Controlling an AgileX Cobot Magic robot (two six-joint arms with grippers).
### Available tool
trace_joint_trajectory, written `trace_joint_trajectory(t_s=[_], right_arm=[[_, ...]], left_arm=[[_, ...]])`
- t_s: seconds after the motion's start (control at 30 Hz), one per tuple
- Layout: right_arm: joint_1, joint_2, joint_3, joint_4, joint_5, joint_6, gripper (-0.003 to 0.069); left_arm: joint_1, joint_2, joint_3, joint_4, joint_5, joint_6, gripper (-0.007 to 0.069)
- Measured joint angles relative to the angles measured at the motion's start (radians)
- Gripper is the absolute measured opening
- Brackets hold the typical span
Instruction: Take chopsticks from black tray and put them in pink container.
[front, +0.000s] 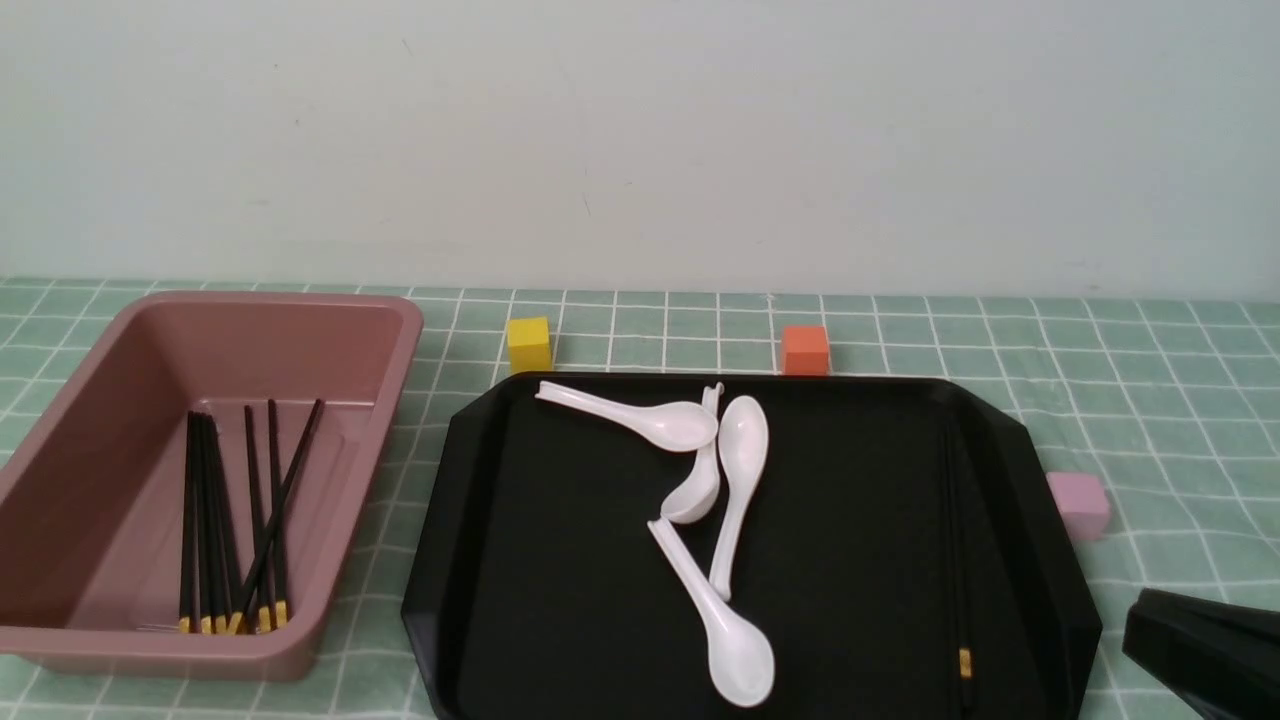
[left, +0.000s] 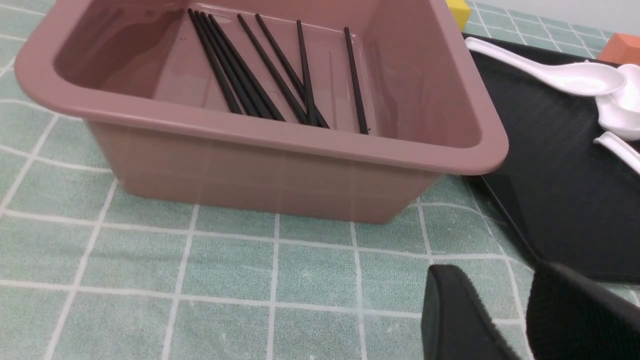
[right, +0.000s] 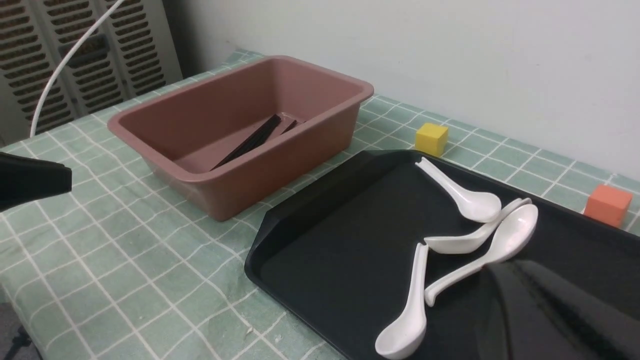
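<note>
My right jaws are closed tight and appear to carry nothing. They hover high beside the near right corner of the black tray (front: 560, 560), just off its rim and above the green checked surface (front: 1150, 400). My left jaws are slightly parted and empty, their black fingers (left: 460, 320) low over the surface near the pink container (front: 90, 440) on my left. Close to my right jaws, one thin chopstick (front: 965, 662), possibly two lying together, rests flat along the tray's right rim with its gold band toward me. Four white spoons (front: 720, 480) lie tangled in the middle of the tray. The other chopsticks (front: 215, 520) lie inside the container. I judge the task nearly done, with the step in hand being the reach for what is left on the tray. Next I must open my right jaws, line them up across the stick, and pinch it cleanly off the glossy floor beside the rim, then carry it left over the spoons.
</note>
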Motion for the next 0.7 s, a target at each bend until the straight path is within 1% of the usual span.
trace_joint_trajectory(t_s=[0.2,0.4,0.5,0.57,0.63,0.7], right_arm=[[0.0,0.0,0.007,-0.016,-0.011,0.0,0.0012],[-0.011,-0.052,0.11,-0.023,-0.04,-0.007,0.0015],[-0.091,-0.127,0.177,-0.022,-0.041,-0.011,0.0017],[-0.202,-0.203,0.237,-0.018,-0.038,-0.011,0.0019],[-0.272,-0.249,0.27,-0.018,-0.035,-0.011,0.002],[-0.379,-0.323,0.32,-0.015,-0.025,-0.011,0.0023]], left_arm=[[0.0,0.0,0.0,0.001,0.0,0.0,0.0238],[0.0,0.0,0.0,0.001,0.0,0.0,0.0238],[0.0,0.0,0.0,0.001,0.0,0.0,0.0239],[0.0,0.0,0.0,0.001,0.0,0.0,0.0239],[0.0,0.0,0.0,0.001,0.0,0.0,0.0239],[0.0,0.0,0.0,0.001,0.0,0.0,0.0239]])
